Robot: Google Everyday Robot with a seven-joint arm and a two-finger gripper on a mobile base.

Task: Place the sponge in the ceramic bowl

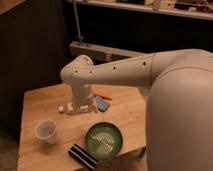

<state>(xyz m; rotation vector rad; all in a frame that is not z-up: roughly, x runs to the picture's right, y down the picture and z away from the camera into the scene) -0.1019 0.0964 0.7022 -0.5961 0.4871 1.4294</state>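
The sponge (102, 103), a small blue pad, lies flat on the wooden table (45, 100) just right of the arm's wrist. My gripper (75, 108) hangs well above the table at the end of the white arm, immediately left of the sponge, open and with nothing in it. The ceramic bowl (103, 140), green and glossy with a dark rim, stands empty near the table's front edge, below and slightly right of the gripper.
A translucent white cup (46, 131) stands at the front left. A black-and-white striped block (82, 155) lies by the bowl's left side at the table edge. A thin orange item (104, 95) lies behind the sponge. The robot's bulky white body (180, 115) fills the right.
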